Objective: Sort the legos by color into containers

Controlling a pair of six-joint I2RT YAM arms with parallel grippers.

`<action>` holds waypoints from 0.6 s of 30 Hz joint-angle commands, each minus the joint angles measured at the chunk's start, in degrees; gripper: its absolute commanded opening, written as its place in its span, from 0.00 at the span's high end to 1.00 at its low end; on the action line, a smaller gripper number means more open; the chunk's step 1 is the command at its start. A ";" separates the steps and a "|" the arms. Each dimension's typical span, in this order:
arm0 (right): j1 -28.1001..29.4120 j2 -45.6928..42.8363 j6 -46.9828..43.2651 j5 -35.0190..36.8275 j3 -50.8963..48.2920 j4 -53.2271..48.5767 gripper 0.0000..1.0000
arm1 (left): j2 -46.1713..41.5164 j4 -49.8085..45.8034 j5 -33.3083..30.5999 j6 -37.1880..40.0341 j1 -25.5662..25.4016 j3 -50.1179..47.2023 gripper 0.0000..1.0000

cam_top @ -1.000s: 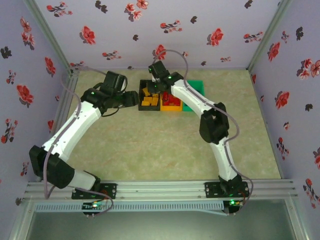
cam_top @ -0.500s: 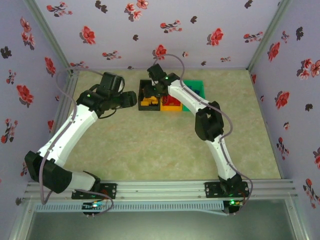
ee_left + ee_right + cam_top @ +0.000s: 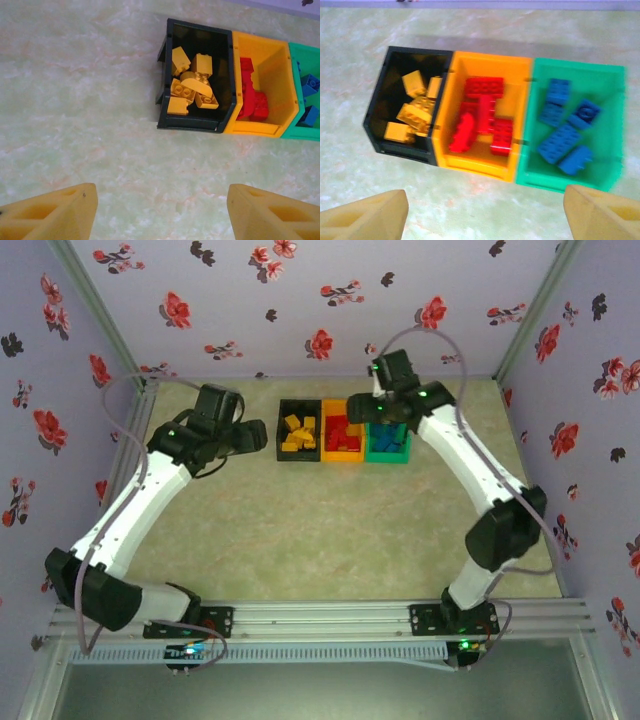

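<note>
Three containers stand in a row at the back of the table. The black bin holds several yellow legos. The orange bin holds red legos. The green bin holds blue legos. My left gripper hovers left of the black bin, open and empty. My right gripper hangs raised over the orange and green bins, open and empty.
Floral walls close in the table at the back and both sides, near the bins. Bare mottled tabletop stretches from the bins to the arm bases on the rail at the near edge.
My right arm swung from over the black bin to the right and rose, and its jaws opened. My left gripper opened a little wider and barely shifted.
</note>
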 commanded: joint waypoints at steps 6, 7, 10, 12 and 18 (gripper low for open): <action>-4.97 -12.80 -0.97 2.83 -10.33 -2.00 0.01 | -1.84 -0.03 -4.16 5.29 1.52 1.32 0.22; -5.17 -13.57 -0.83 2.84 -11.25 -1.53 0.00 | -1.80 0.25 -4.31 5.71 1.70 1.67 0.19; -5.62 -15.34 -0.70 0.70 -12.83 -0.90 0.00 | -1.88 2.39 -5.16 6.94 2.11 2.09 0.05; -5.68 -15.75 -0.78 -0.61 -13.06 -1.65 0.00 | -1.81 4.20 -5.35 7.85 2.76 1.78 0.00; -7.52 -18.71 1.78 1.45 -14.52 -1.80 0.00 | 0.19 -0.16 -6.41 8.54 4.42 7.51 0.00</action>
